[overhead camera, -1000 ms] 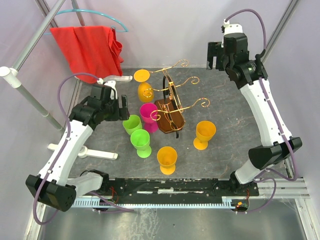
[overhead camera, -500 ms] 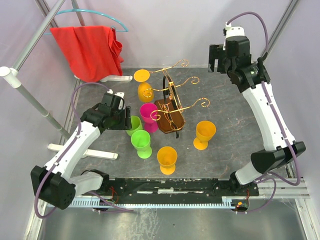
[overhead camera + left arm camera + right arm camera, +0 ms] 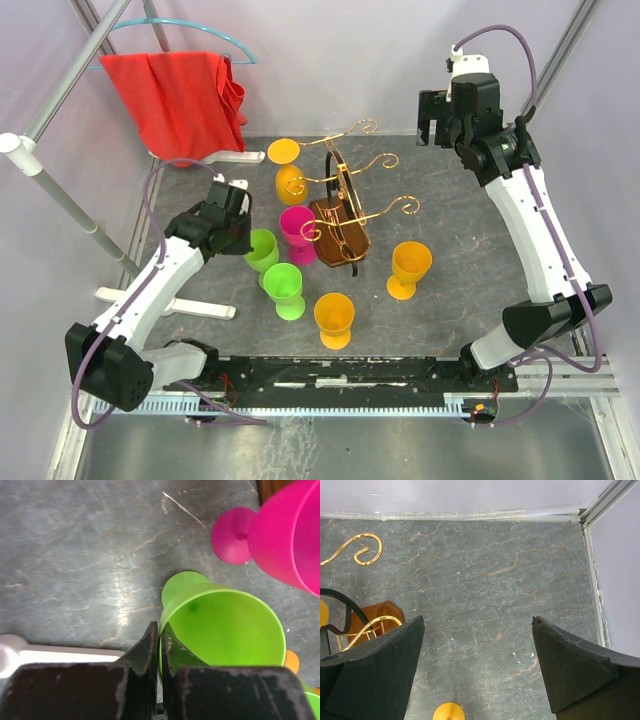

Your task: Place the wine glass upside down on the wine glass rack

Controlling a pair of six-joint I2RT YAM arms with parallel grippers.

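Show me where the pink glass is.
In the top view, the pink glass stands left of centre, between a green glass and the gold wire rack.

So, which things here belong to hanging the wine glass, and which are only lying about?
For the job: lime-green plastic wine glass, rim pinched in the left gripper; gold wire wine glass rack on a brown wooden base.
Lying about: red cloth on a blue hanger; pink plastic wine glass; second green plastic wine glass; nearest orange plastic wine glass.

Wine glass (image 3: 262, 249) — left of rack (image 3: 345, 240)
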